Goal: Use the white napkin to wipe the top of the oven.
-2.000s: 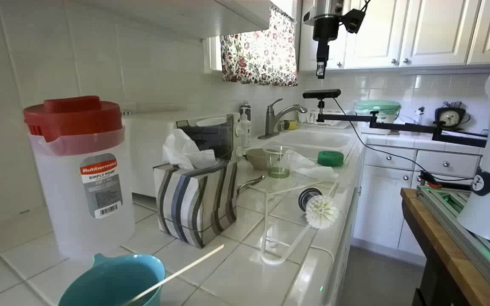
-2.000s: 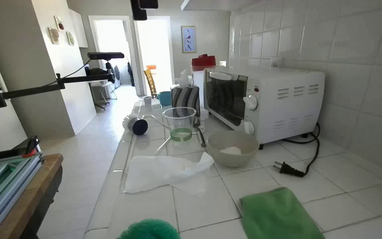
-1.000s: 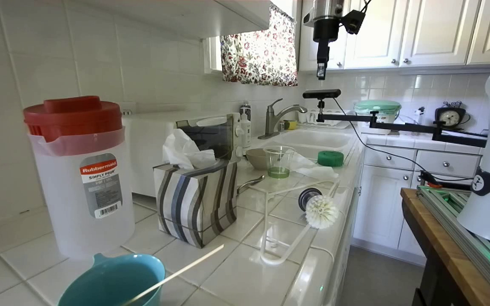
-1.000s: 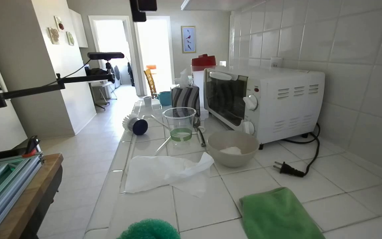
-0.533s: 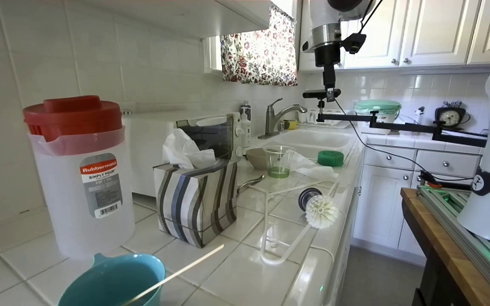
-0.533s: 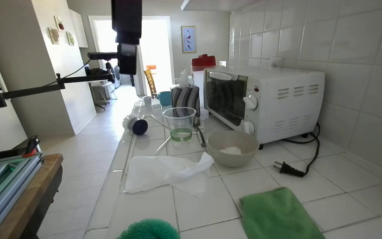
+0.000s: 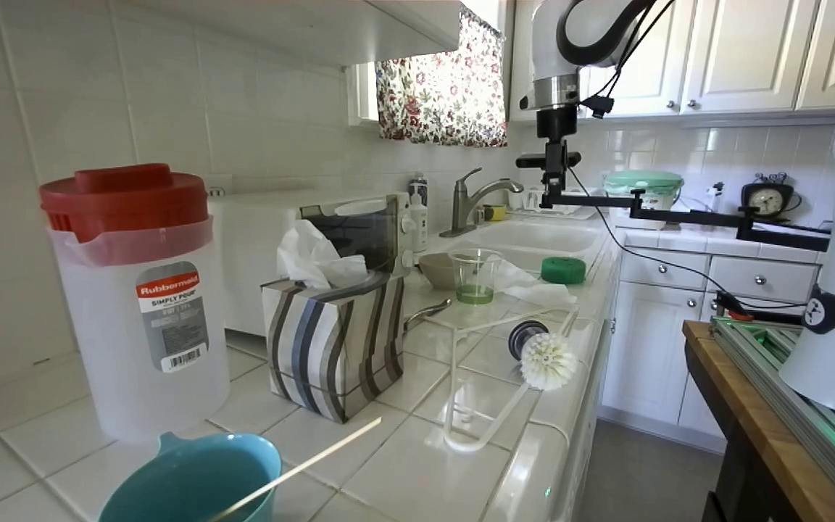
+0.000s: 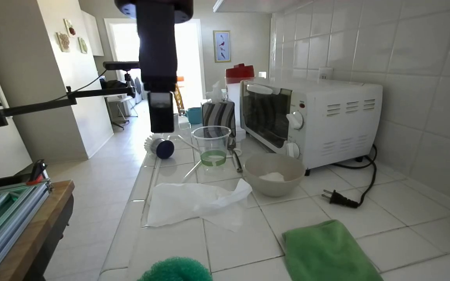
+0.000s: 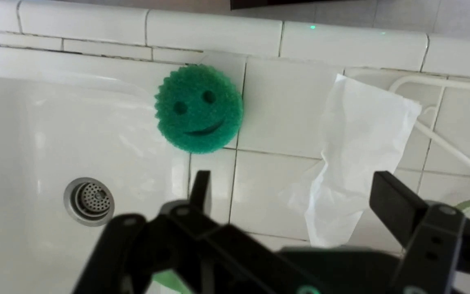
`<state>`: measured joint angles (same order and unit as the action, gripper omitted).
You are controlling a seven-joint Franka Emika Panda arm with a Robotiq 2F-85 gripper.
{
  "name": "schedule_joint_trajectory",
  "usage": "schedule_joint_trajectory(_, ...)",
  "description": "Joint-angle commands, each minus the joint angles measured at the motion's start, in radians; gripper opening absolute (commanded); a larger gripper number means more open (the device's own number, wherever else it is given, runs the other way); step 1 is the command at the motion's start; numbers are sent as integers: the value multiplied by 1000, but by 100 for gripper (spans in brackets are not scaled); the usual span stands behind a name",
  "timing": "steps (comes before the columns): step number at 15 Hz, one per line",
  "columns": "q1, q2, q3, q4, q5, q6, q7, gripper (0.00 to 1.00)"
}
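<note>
The white napkin [image 8: 193,201] lies loosely crumpled and flat on the tiled counter, beside the beige bowl. It also shows in the wrist view [image 9: 361,134] and behind the clear cup in an exterior view [image 7: 537,291]. The oven is a white toaster oven [image 8: 336,88] against the tiled wall, its top bare; it also shows partly behind the tissue box in an exterior view [image 7: 254,268]. My gripper [image 9: 292,177] is open and holds nothing. It points down, in the air above the counter, with the napkin under its right finger [image 9: 398,200]. It also shows in both exterior views [image 7: 554,197] [image 8: 161,127].
A green scrubber [image 9: 199,109] sits at the sink's [image 9: 108,81] edge. A beige bowl [image 8: 274,187], clear cup [image 8: 212,144], dish brush [image 8: 162,148], green cloth [image 8: 326,249] and oven plug [image 8: 342,199] lie around. A striped tissue box [image 7: 334,348] and red-lidded pitcher [image 7: 142,312] stand farther along.
My gripper has come down from high above the counter to a lower height over the napkin and sink edge. The napkin, oven and other things have not moved.
</note>
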<state>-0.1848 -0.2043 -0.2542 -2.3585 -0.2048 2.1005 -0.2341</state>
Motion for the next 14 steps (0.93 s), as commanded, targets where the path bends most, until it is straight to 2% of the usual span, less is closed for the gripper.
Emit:
schedule_joint_trajectory(1,-9,7,10,-1,9,17,1,100)
schedule_joint_trajectory(4,-8,8,12,-2,14,23,6,100)
schedule_joint_trajectory(6,-22,71,31,22,-39,6,139,100)
schedule_joint_trajectory(8,-9,118,35,24,-18,27,169,100)
schedule_joint_trajectory(14,2,186,61,24,58,181,219,100)
